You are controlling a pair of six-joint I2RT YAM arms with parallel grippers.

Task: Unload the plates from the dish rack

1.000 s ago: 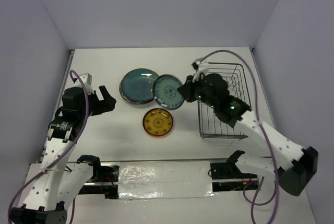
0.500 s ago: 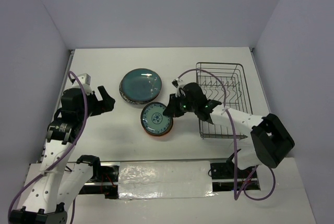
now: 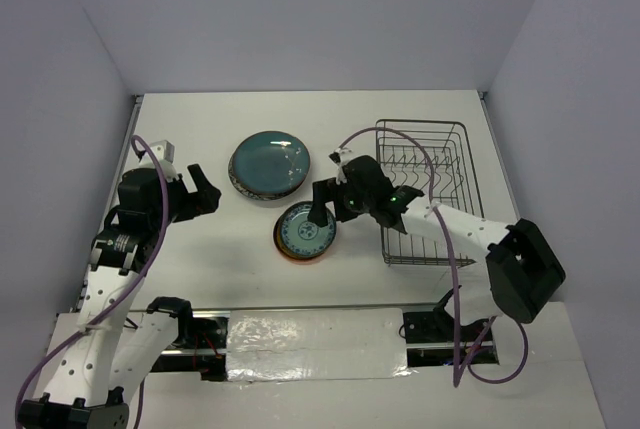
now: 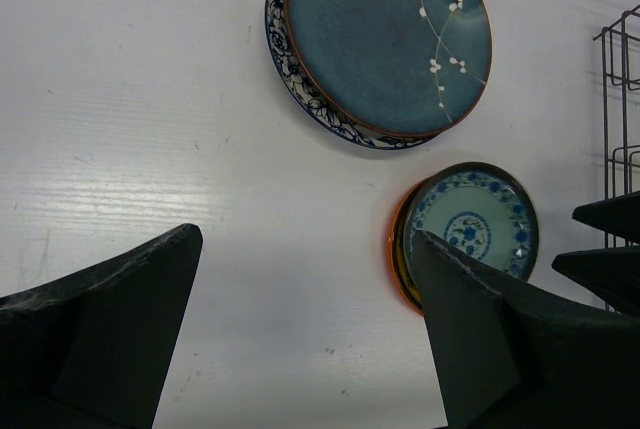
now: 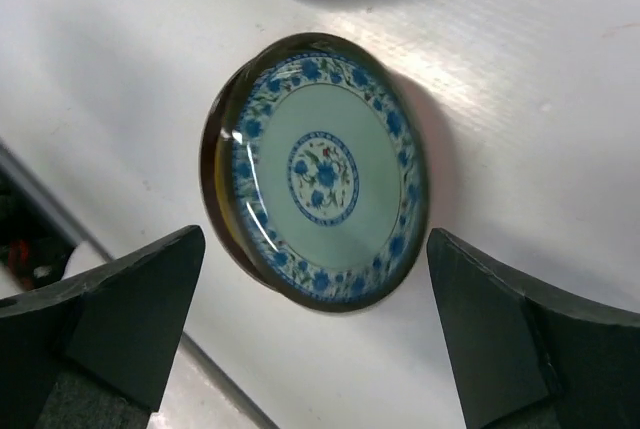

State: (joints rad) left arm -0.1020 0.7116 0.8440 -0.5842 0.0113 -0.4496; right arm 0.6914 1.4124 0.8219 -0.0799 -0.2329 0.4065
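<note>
A small teal-patterned plate (image 5: 322,171) (image 3: 306,231) lies flat on a small orange plate (image 4: 397,249), whose rim shows at its left edge. My right gripper (image 5: 315,319) (image 3: 326,211) hovers just above and beside it, open, with a finger on either side and not touching. A large dark teal plate (image 3: 268,161) (image 4: 385,39) tops a stack at the back left, over a plate with a blue-and-white rim (image 4: 300,79). The dish rack (image 3: 425,189) stands to the right, with only bare wires showing. My left gripper (image 3: 210,189) (image 4: 310,329) hangs open over bare table, left of the plates.
The right arm reaches from the table's right front across the middle of the rack. Rack wires (image 4: 620,99) show at the right edge of the left wrist view. White walls close in the table at the back and sides.
My right gripper carried the small teal-patterned plate down from beside the dark teal stack onto the orange plate, then opened and let it go. The left arm has stayed still.
</note>
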